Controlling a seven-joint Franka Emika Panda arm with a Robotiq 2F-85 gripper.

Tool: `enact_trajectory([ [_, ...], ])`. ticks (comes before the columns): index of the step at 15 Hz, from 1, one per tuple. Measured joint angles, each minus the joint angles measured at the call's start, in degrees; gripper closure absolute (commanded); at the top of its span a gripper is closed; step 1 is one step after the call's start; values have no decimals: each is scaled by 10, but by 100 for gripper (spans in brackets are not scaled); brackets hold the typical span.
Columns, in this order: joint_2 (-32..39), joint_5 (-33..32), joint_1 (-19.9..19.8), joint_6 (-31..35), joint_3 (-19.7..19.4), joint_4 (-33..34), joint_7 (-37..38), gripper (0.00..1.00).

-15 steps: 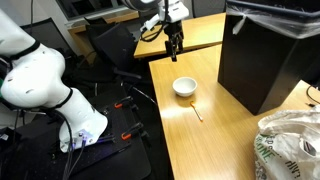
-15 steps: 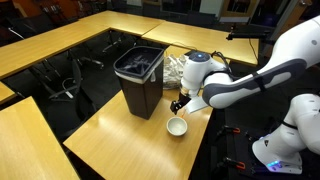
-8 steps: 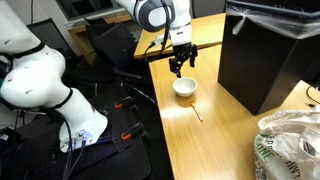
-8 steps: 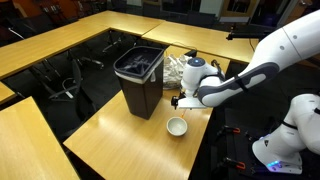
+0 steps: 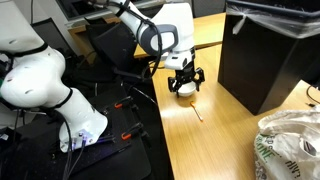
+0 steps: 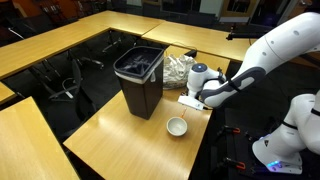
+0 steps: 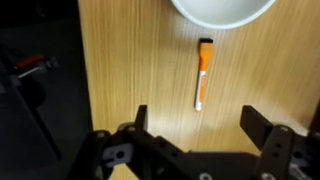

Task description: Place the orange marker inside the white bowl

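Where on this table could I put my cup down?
Bare wood stretches from the orange marker toward the plastic bag, and beside the black bin. It's crowded around the white bowl, with the open tool close by.

pincer spread — above table, beside white bowl | orange marker on table

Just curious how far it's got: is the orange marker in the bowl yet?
Out. The orange marker lies flat on the table beside the white bowl.
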Motion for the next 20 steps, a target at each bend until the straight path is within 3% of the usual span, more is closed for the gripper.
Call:
enact_trajectory([
  [3,28,-28,3,8,-23,-2,102,1],
  [5,50,-31,7,13,-34,1,128,7],
  [6,62,-31,10,15,-36,4,131,12],
  [10,113,-10,20,39,-33,27,107,13],
  [11,127,-1,22,46,-33,35,95,4],
  [12,139,8,23,52,-33,45,83,12],
  [14,158,26,25,54,-33,63,59,4],
  [20,164,29,29,54,-37,68,54,0],
])
